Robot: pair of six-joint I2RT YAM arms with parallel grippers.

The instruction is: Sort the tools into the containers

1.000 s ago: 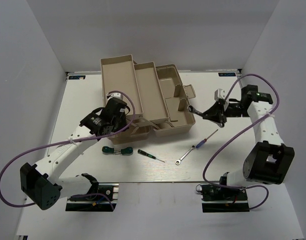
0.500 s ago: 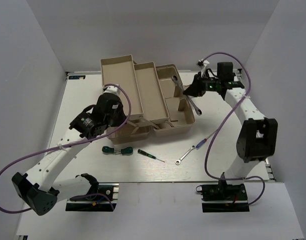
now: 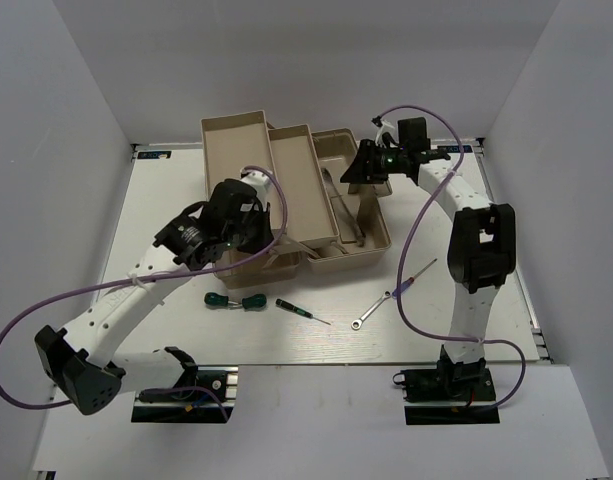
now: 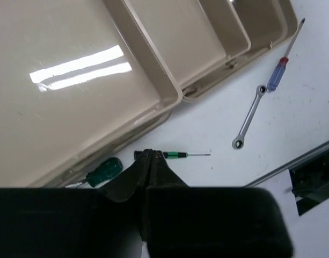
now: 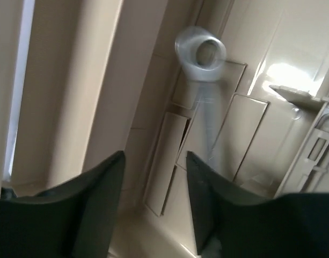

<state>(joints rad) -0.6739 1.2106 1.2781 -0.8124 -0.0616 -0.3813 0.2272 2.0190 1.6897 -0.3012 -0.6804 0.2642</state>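
The beige toolbox (image 3: 286, 180) stands open, its fold-out trays (image 4: 73, 80) spread to the left. My right gripper (image 3: 362, 166) hovers open over the base compartment (image 5: 153, 107), and a blurred silver wrench (image 5: 200, 52) falls loose below its fingers, apart from them. That wrench (image 3: 336, 200) shows as a silver streak inside the box. My left gripper (image 4: 150, 156) is shut on nothing, above the box's front left corner. On the table lie a green-handled screwdriver (image 4: 105, 169), a slim black-handled one (image 4: 177, 155), a second wrench (image 4: 249, 117) and a red/blue-handled screwdriver (image 4: 279, 70).
Two green-handled screwdrivers (image 3: 236, 300) lie end to end in front of the box. The slim screwdriver (image 3: 298, 308), the wrench (image 3: 370, 311) and the red/blue screwdriver (image 3: 412, 277) are strung out to their right. White walls enclose the table's back and sides.
My right arm swung left from beside the box to over the base compartment, carrying the wrench, then opened and let it go. The left gripper shifted slightly over the box's front.
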